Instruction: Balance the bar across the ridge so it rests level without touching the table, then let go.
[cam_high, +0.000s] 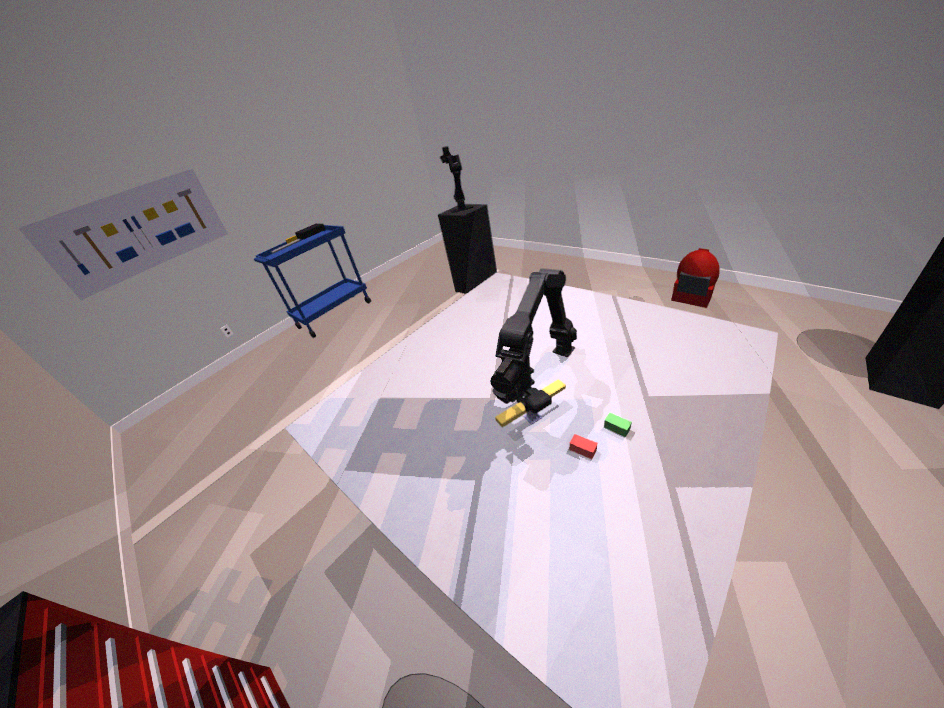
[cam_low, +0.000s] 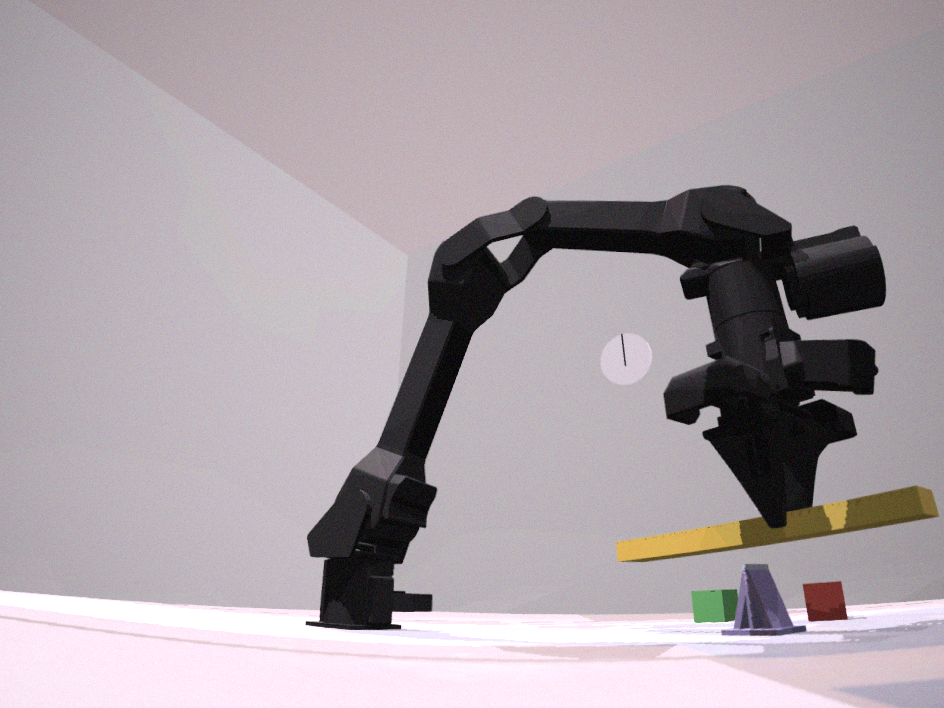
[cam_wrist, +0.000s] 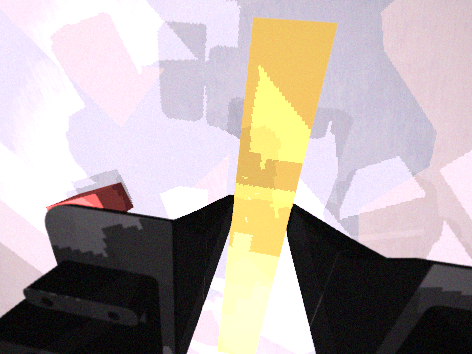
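The yellow bar (cam_high: 510, 414) (cam_low: 678, 541) (cam_wrist: 280, 100) is held off the table. My gripper (cam_high: 536, 401) (cam_low: 786, 518) (cam_wrist: 260, 205) is shut on it near its middle, one finger on each long side. The purple ridge (cam_low: 758, 603) stands upright on the table below the bar in the exterior view. A small gap shows between its top and the bar's underside. In that view the bar slants up to the right; I cannot tell how much is real tilt. The ridge is hidden under the bar in the wrist view and is not clear in the top view.
A red block (cam_high: 583, 446) (cam_low: 825, 602) (cam_wrist: 112, 197) and a green block (cam_high: 617, 424) (cam_low: 710, 606) lie on the table near the ridge. The arm's base (cam_high: 563, 340) (cam_low: 358, 594) stands behind, at the left in the exterior view.
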